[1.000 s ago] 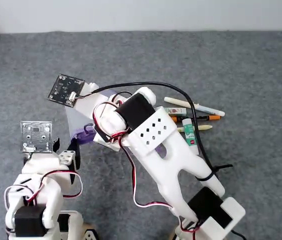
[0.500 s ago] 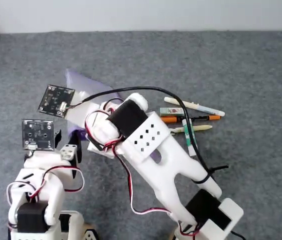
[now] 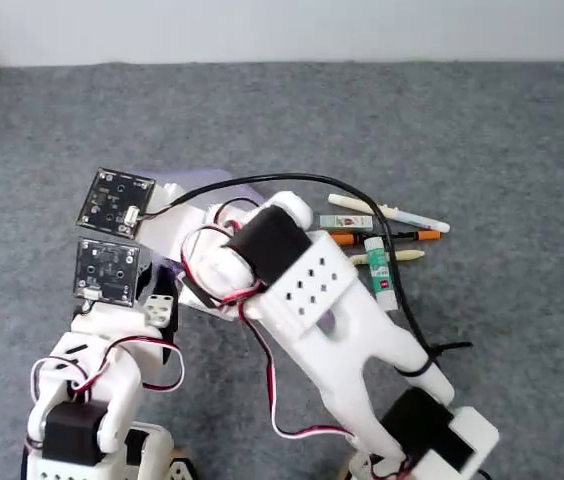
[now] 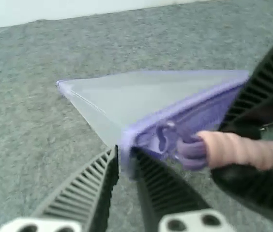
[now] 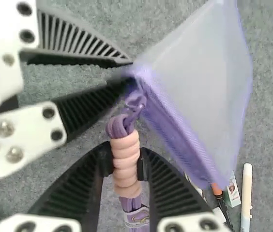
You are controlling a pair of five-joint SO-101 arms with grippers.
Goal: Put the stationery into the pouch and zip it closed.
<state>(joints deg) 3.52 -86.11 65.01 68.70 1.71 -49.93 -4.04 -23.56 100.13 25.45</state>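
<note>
- The left gripper (image 4: 125,155) has its ribbed black fingers pinched nearly together on one corner of the pouch (image 4: 141,96), a translucent case edged in purple.
- The right gripper (image 5: 124,162) is closed narrowly on the zip pull's cord (image 5: 125,142), a pink coil with a purple loop at its end, which runs up to the purple zip slider (image 5: 135,104).
- The slider sits at the end of the zip next to the corner the left gripper clamps, so the two pairs of fingers stand just beside each other (the right wrist view shows them almost tip to tip).
- From that corner the pouch fans out away from both grippers, with its zip edge running along one side. Whether the zip is open or closed cannot be told.
- In the high view, a lavender part of the pouch shows between the two wrist cameras and the right arm (image 3: 342,320), which reaches across towards the left arm (image 3: 92,400).
- The stationery (image 3: 382,238), a small cluster of pens and markers that includes a white pen and an orange one, lies on the grey table (image 3: 462,130) on the far side of the right arm, outside the pouch and close to it.
</note>
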